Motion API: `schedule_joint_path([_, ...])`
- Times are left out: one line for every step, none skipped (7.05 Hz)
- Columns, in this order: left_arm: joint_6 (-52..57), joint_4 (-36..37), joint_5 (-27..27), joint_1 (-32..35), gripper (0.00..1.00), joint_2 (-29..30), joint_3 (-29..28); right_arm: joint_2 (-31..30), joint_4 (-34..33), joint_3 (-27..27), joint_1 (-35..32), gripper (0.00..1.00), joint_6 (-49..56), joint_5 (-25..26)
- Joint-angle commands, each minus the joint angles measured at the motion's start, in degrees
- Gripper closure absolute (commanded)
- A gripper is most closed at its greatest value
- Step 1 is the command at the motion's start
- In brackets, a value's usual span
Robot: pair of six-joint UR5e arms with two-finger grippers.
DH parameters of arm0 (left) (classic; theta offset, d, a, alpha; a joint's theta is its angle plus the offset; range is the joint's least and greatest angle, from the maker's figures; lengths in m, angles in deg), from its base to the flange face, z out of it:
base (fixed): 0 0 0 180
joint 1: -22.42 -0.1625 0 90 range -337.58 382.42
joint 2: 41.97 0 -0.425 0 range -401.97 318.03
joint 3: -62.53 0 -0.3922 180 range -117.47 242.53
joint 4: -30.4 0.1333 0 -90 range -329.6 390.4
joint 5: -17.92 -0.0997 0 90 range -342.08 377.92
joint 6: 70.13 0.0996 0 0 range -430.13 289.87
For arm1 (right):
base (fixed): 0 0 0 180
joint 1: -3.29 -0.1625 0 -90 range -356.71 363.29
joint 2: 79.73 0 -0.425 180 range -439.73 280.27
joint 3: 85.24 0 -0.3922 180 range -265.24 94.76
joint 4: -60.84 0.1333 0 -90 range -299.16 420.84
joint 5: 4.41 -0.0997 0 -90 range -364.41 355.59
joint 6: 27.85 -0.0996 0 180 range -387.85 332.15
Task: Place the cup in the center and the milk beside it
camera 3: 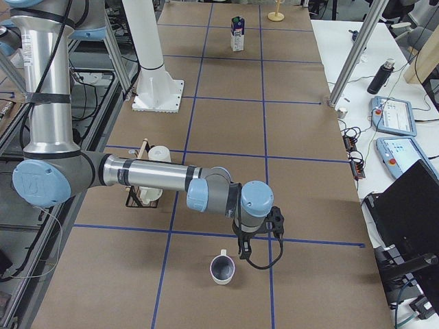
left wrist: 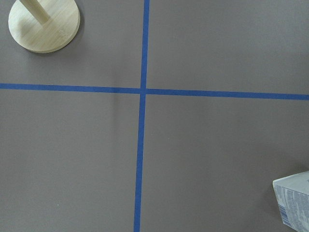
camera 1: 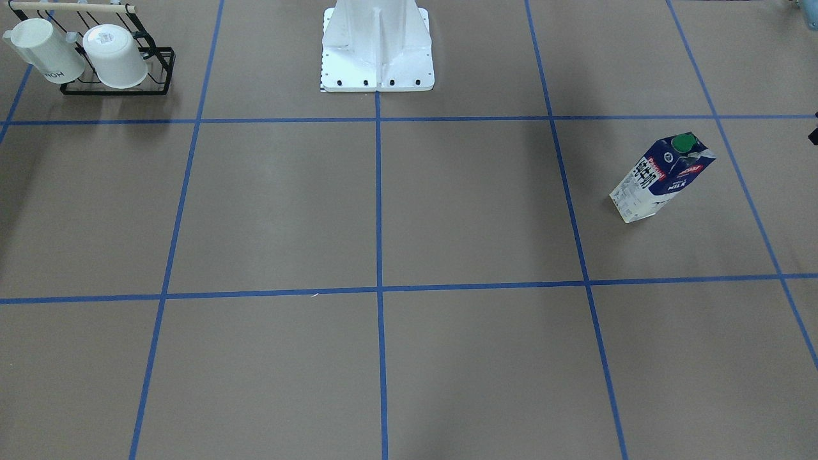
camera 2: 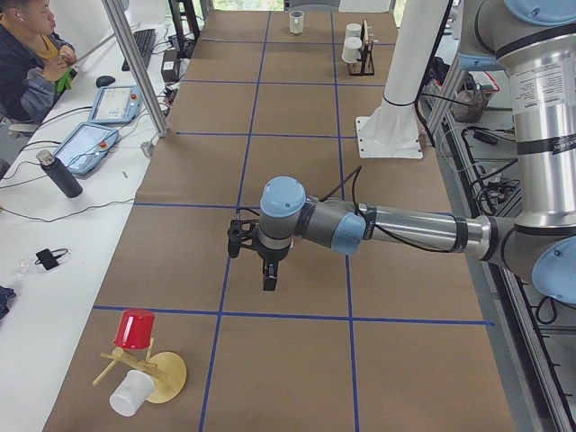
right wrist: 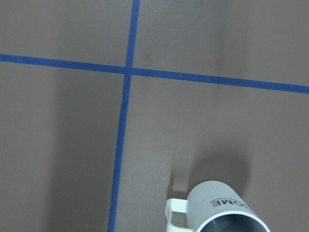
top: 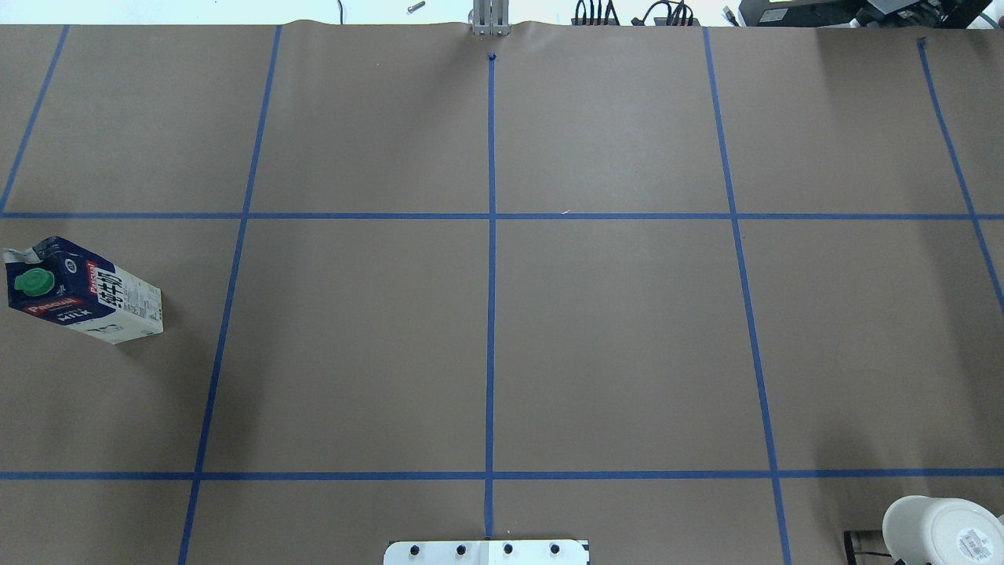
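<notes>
The cup (camera 3: pixel 221 267) is a small white mug with a dark inside. It stands upright on the table at the robot's right end. The right wrist view shows it at the bottom edge (right wrist: pixel 224 210), with dark lettering on its side. My right gripper (camera 3: pixel 245 255) hangs just beside and above it; it is open. The milk (camera 1: pixel 664 176) is a navy and white carton with a green cap, standing upright near the left end (top: pixel 78 294). Its corner shows in the left wrist view (left wrist: pixel 294 203). My left gripper (camera 2: pixel 267 274) hovers over the table; it is open.
A black wire rack (camera 1: pixel 118 86) by the robot's right holds two white mugs (camera 1: pixel 115 56), mouths down. A wooden stand (camera 2: pixel 162 373) with a red cup (camera 2: pixel 135 328) and a white cup sits at the left end. The white robot base (camera 1: pixel 377 57) stands at the table's edge.
</notes>
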Motion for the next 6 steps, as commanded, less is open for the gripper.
schedule_joint_path([-0.30, -0.03, -0.14, -0.05, 0.02, 0.32, -0.12, -1.68, 2.72, 5.27, -1.12, 0.00, 1.96, 0.17])
schedule_joint_path([-0.30, -0.03, -0.06, -0.05, 0.02, 0.32, -0.03, -4.92, 8.40, 6.15, -1.03, 0.00, 2.23, 0.26])
schedule_joint_path([-0.30, -0.03, -0.06, -0.13, 0.02, 0.32, 0.05, -6.87, 12.46, 6.16, -1.12, 0.00, 1.63, 0.69])
schedule_joint_path([-0.30, -0.03, -0.14, -0.13, 0.02, 0.41, -0.03, -6.71, 12.94, 7.99, -1.12, 0.00, 1.62, 2.61])
schedule_joint_path([-0.30, -0.03, -0.14, -0.13, 0.02, 0.41, 0.05, -5.58, 13.03, 9.40, -1.12, 0.00, 1.62, 3.07])
schedule_joint_path([-0.30, -0.12, -0.14, -0.13, 0.02, 0.41, 0.06, -4.26, 13.03, 11.24, -1.12, 0.02, 1.27, 3.07])
